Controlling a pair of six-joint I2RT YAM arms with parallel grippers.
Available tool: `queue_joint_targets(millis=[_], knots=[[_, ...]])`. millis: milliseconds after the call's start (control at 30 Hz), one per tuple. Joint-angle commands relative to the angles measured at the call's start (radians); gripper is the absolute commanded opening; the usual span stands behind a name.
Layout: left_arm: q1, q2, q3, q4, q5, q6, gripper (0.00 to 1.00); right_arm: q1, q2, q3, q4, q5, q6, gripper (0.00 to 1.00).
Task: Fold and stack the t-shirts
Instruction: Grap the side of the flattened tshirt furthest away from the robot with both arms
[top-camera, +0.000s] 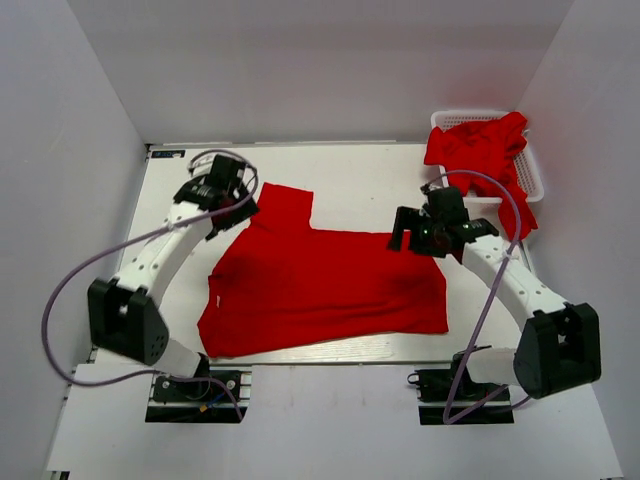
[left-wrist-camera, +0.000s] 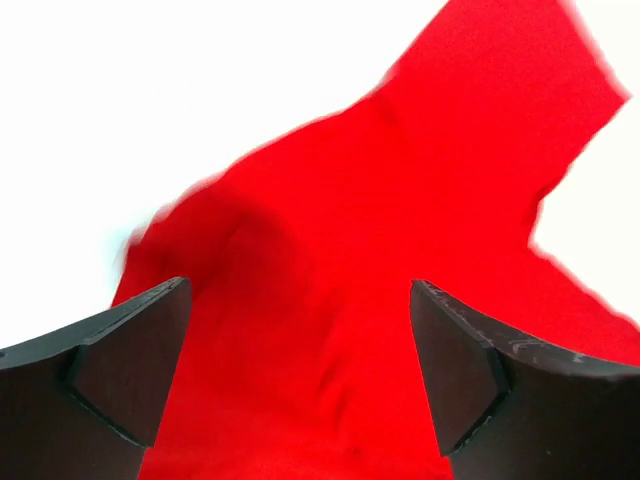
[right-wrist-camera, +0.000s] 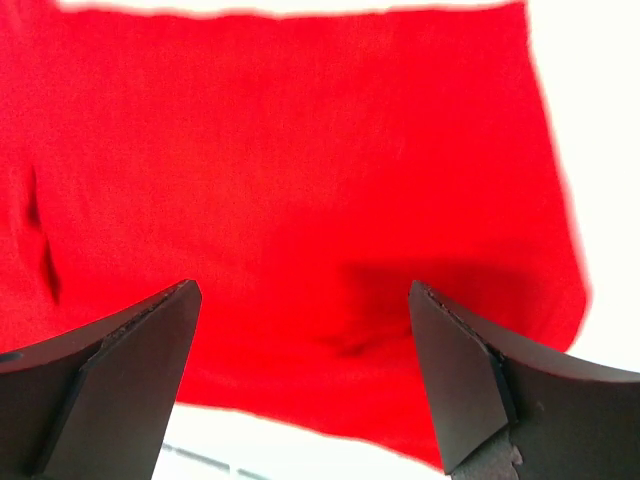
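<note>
Wide-open, empty — left gripper (left-wrist-camera: 300, 300) over the t-shirt's (top-camera: 320, 285) far-left corner, right gripper (right-wrist-camera: 300, 300) over its far-right; pinch both edges evenly.

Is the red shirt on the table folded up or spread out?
Spread out. The t-shirt lies wide and flat across the table, a sleeve sticking out by the left gripper.

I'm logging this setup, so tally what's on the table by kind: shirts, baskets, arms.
Flat shirt: 1
Red heap in the basket: 1, shirts inside cannot be counted
Basket: 1
Arms, left and right: 2
Total: 5
</note>
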Motion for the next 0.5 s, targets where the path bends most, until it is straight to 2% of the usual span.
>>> queue_joint_targets(millis=[0, 67, 167, 200, 233, 300, 333, 400, 467], knots=[[0.005, 0.202, 0.17, 0.078, 0.008, 0.204, 1.0, -0.012, 0.072, 0.12, -0.02, 0.186, 0.004, 0.9], [0.014, 0.369, 0.312, 0.078, 0.049, 0.249, 1.0, -0.02, 0.156, 0.21, -0.046, 0.3, 0.033, 0.9], [0.015, 0.536, 0.524, 0.093, 0.049, 0.318, 1.0, -0.03, 0.241, 0.295, -0.079, 0.379, 0.073, 0.9], [0.015, 0.655, 0.584, 0.081, 0.049, 0.336, 1.0, -0.036, 0.252, 0.302, -0.079, 0.382, 0.071, 0.9], [0.015, 0.72, 0.726, 0.069, 0.051, 0.379, 1.0, -0.036, 0.263, 0.325, -0.056, 0.382, 0.073, 0.9], [0.015, 0.846, 0.883, 0.011, 0.051, 0.396, 1.0, -0.044, 0.296, 0.35, -0.054, 0.393, 0.08, 0.9], [0.015, 0.958, 1.024, 0.001, 0.06, 0.427, 1.0, -0.049, 0.307, 0.358, -0.057, 0.401, 0.077, 0.9], [0.015, 1.032, 1.127, 0.019, 0.06, 0.436, 1.0, -0.052, 0.336, 0.384, -0.06, 0.41, 0.079, 0.9], [0.015, 1.061, 1.113, 0.07, 0.048, 0.445, 1.0, -0.059, 0.356, 0.398, -0.07, 0.416, 0.076, 0.9]])
